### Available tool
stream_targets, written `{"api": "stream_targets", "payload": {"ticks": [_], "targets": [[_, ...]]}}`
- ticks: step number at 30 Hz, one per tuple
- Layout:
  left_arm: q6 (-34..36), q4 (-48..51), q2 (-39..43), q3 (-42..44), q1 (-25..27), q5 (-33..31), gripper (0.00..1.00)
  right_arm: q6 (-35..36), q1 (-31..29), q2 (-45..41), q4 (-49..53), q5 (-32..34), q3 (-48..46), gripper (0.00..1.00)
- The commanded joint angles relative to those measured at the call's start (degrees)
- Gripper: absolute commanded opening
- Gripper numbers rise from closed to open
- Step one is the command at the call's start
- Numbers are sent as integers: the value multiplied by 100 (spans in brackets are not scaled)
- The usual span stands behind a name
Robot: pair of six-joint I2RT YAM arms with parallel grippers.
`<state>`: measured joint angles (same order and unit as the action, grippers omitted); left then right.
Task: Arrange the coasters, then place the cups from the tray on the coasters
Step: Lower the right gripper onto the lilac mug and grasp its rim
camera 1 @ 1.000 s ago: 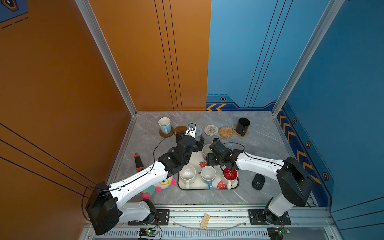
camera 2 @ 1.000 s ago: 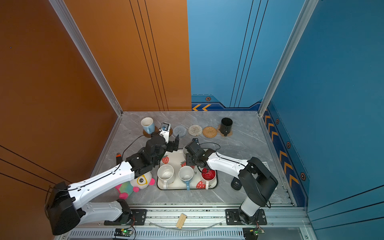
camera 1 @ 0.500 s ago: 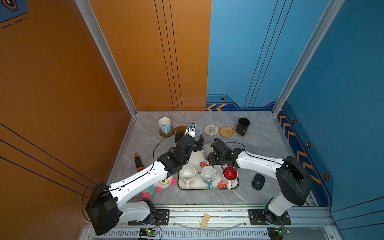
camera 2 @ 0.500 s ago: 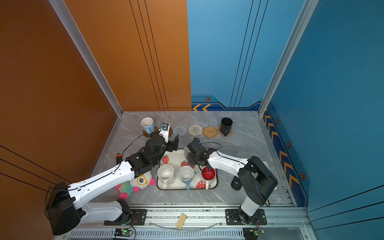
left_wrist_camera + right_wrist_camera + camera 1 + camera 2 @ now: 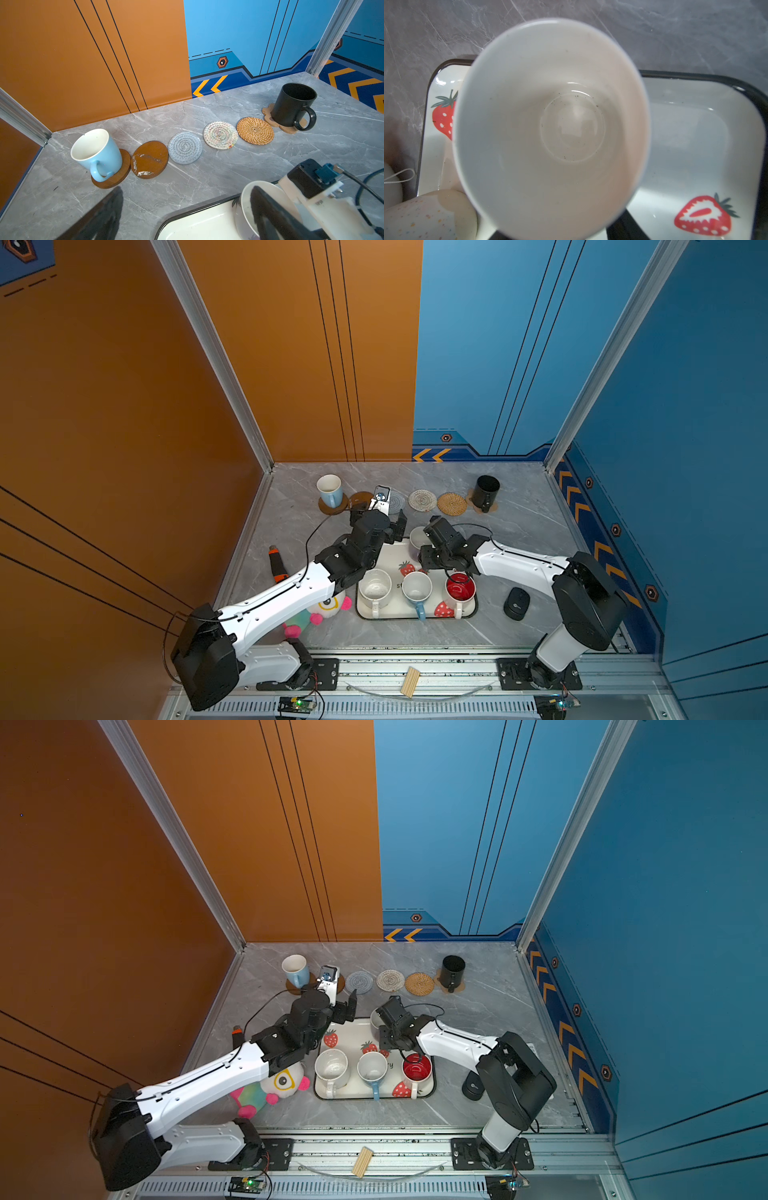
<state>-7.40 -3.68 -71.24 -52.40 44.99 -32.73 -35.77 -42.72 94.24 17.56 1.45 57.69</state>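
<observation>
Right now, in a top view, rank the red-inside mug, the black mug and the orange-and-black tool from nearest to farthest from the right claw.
1. Red-inside mug: front right of the tray, close beside the right claw.
2. Black mug: far back on the right.
3. Orange-and-black tool: out on the far left, off the tray.

A lab booth it was: orange panel (image 5: 299,344), blue panel (image 5: 478,344), aluminium post (image 5: 210,352), left arm (image 5: 282,601), right arm (image 5: 519,566) bolted by the desk (image 5: 532,506).
</observation>
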Motion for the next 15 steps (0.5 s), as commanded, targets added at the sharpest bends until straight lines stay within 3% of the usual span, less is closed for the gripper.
{"api": "stream_targets", "payload": {"ticks": [1,12,15], "targets": [[-87,-105,34,24,-63,101,96,53,97,-12,72,172,60,46],[-108,-106,19,0,-70,152,96,139,97,51,55,74,75,18],[-130,-106,15,-5,-68,166,96,200,95,34,82,65,90,3]]}}
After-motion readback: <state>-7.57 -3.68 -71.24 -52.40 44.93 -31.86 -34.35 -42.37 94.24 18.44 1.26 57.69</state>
